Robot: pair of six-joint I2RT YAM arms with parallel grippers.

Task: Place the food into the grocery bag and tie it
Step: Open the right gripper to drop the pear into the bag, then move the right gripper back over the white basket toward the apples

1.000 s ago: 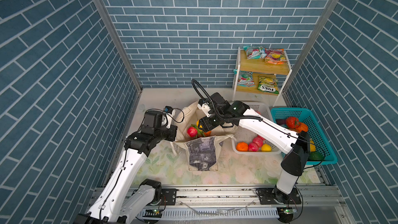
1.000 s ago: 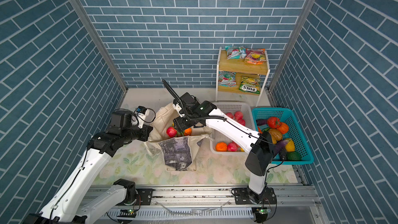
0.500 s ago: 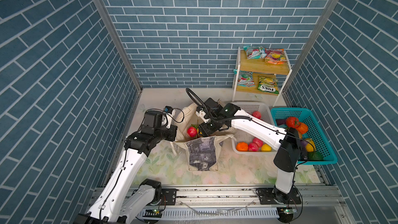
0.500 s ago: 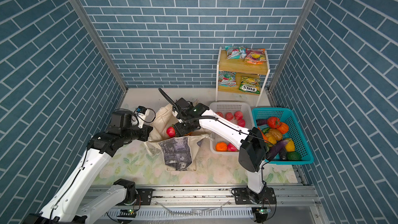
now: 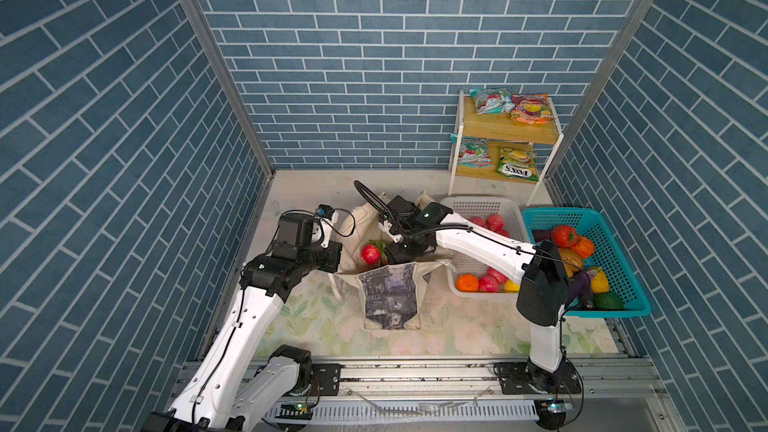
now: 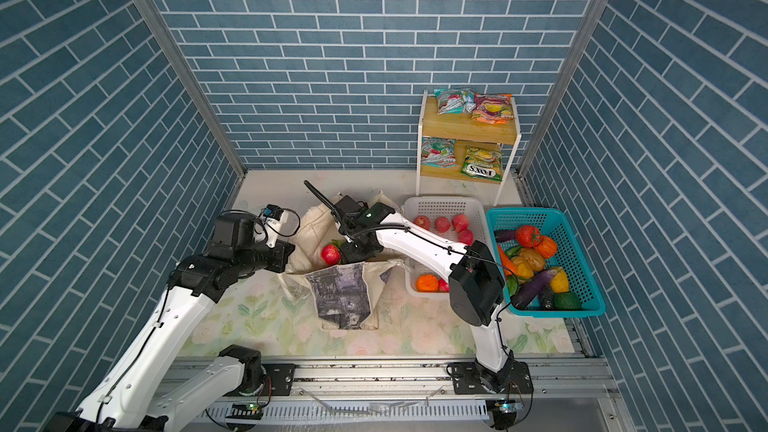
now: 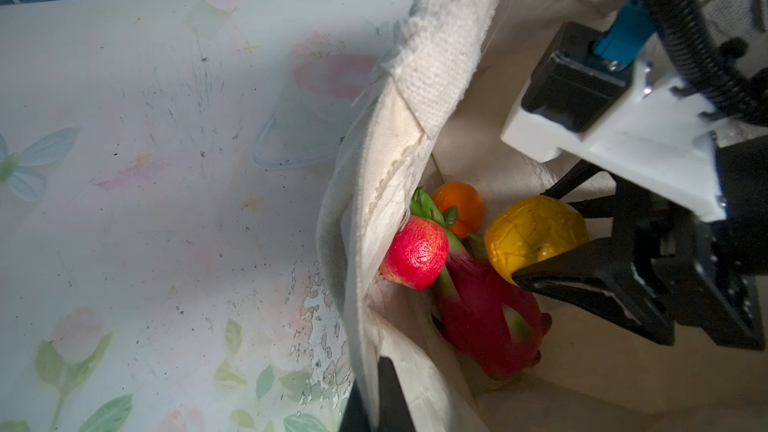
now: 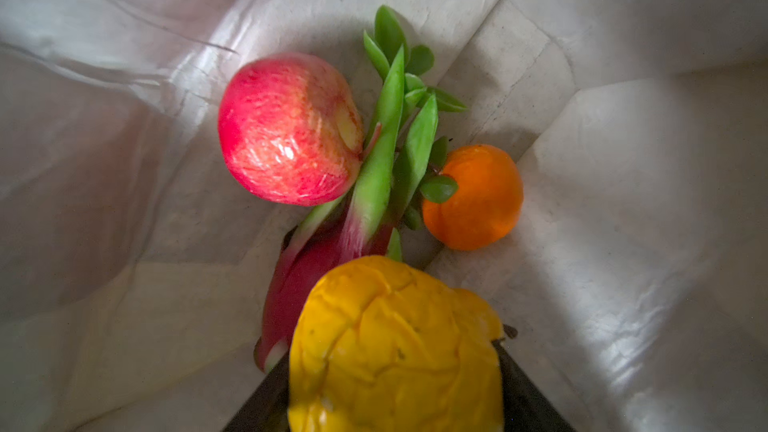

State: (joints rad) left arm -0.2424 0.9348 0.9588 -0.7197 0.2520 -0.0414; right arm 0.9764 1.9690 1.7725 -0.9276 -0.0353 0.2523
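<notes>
We are pinching the bag (image 5: 390,297) at its rim with our left gripper (image 7: 376,405). Its jaws are pressing fully together on a fold of cream canvas, and in both top views they are holding that side of the mouth outward. We are reaching down through the open mouth with our right gripper (image 7: 534,238). Its jaws are standing partly open, spread just as wide as the pear (image 8: 395,342) they are clasping, with one finger (image 7: 582,280) pressing on each side of the yellow fruit. The pear is sitting inside the bag, filling the gap between the jaws. We cannot tell whether it is touching the dragon fruit (image 7: 486,317) lying directly beneath them. Just beyond the right fingertips, the apple (image 8: 286,130) and the orange (image 8: 478,197) are resting on the bag's floor, one on either side of the dragon fruit's green leaves. The apple is leaning against the wall that the left jaws are gripping. Behind the right jaws, beside the arm, the white basket (image 5: 478,201) is holding more apples and an orange. The packets (image 5: 515,105) are lying on the shelf (image 5: 511,132), well apart from both jaws.
</notes>
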